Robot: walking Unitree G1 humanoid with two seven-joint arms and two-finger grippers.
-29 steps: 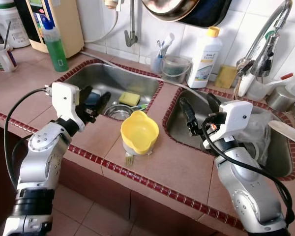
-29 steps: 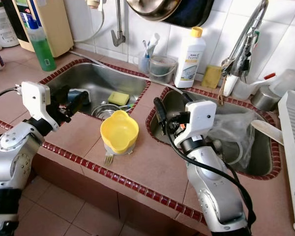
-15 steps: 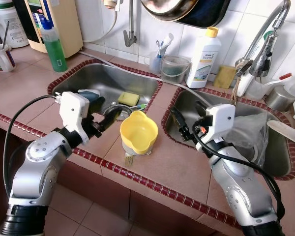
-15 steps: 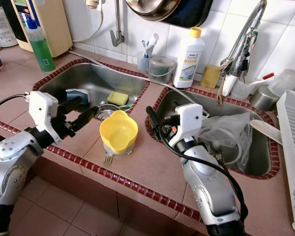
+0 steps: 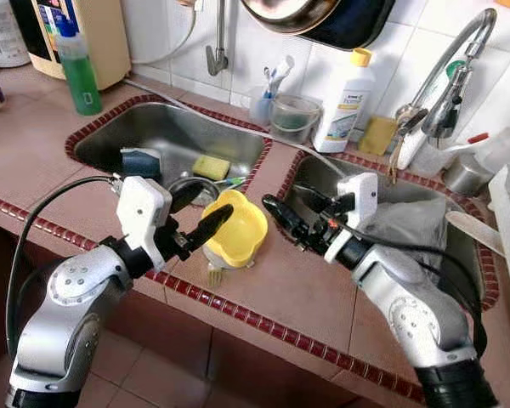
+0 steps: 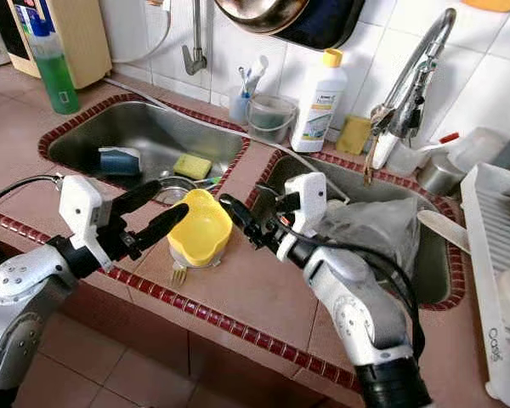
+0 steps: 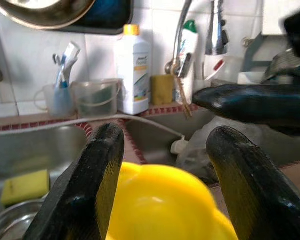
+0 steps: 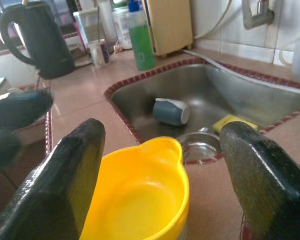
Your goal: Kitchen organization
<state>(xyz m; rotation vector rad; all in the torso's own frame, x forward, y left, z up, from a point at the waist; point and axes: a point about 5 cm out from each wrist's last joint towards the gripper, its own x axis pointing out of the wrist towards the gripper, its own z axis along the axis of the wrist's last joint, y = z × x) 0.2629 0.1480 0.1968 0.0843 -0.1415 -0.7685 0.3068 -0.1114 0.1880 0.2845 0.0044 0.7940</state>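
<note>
A yellow plastic bowl (image 5: 238, 234) with a spout stands on the tiled counter between the two sinks, on top of a fork (image 5: 214, 274). My left gripper (image 5: 207, 206) is open at the bowl's left side, its fingers (image 7: 92, 190) spread to either side of the bowl (image 7: 160, 207) in the left wrist view. My right gripper (image 5: 286, 204) is open just right of the bowl's rim, with its fingertips pointing at the bowl (image 8: 140, 197). Neither gripper holds anything.
The left sink (image 5: 166, 127) holds a blue-grey cup (image 5: 140, 161), a yellow sponge (image 5: 211, 166) and a metal bowl. In the right sink lies a clear plastic bag (image 5: 412, 229). A white detergent bottle (image 5: 344, 93), a green bottle (image 5: 74, 59), a faucet (image 5: 446, 72) and a white dish rack (image 6: 497, 255) surround the work area.
Both grippers have closed in on the yellow bowl: the left one moved right from the left sink, the right one moved left from over the right sink. The camera has shifted slightly.
</note>
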